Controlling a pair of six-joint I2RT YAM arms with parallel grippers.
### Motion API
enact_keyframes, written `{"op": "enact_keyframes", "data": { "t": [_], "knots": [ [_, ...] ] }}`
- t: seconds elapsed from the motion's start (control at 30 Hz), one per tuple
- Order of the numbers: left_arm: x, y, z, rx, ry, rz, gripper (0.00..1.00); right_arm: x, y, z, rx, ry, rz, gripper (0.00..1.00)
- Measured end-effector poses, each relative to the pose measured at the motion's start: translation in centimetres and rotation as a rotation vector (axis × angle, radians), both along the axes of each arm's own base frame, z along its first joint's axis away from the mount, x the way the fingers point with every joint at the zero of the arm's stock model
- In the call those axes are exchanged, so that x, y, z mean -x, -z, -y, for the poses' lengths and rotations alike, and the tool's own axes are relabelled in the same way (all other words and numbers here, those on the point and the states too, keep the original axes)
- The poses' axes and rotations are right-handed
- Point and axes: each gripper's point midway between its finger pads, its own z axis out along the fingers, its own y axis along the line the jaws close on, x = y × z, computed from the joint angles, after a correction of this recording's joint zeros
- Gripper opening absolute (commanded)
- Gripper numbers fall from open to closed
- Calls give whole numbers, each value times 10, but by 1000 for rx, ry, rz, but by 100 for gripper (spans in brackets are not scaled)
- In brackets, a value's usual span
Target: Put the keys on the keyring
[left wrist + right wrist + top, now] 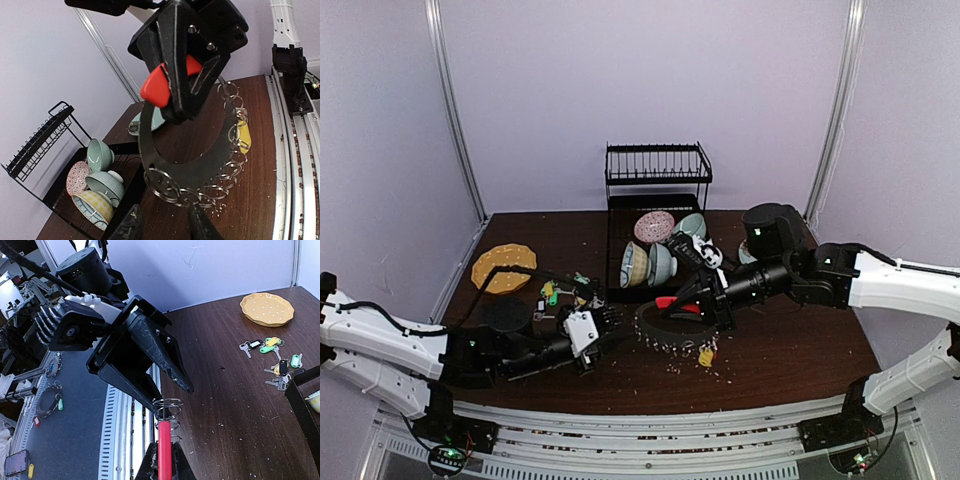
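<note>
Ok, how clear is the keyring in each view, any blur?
Top external: the keyring is small, dark on dark wood. Left wrist: close and sharp, dark-faced, frame edges bowed. Right wrist: mostly its red sleeve, cut by the bottom edge.

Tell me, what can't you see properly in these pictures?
Keys: top view, too small to count; right wrist view, bunched and overlapping.
Keyring: left wrist view, right claw covers its top; right wrist view, bottom edge cuts it.
Yellow tag: left wrist view, the keyring hides any key on it.
</note>
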Motion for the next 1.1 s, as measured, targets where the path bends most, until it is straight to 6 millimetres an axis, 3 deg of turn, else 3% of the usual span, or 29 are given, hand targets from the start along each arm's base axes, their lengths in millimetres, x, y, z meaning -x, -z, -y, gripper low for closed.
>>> {"op": "enact_keyframes", "data": {
  "t": [0.33,0.53,0.97,1.1],
  "knots": [
    [-6,-3,3,3,-29,5,21,0,-1,0,-4,-2,1,0],
    [-9,-10,2,24,-50,19,12,1,-2,0,-8,-8,-3,0],
    [-9,-17,-1,38,-53,25,28,2,-5,-2,-23,-16,3,0],
    [-9,-17,-1,36,-50,28,23,2,-5,-2,-24,-16,3,0]
  ]
}}
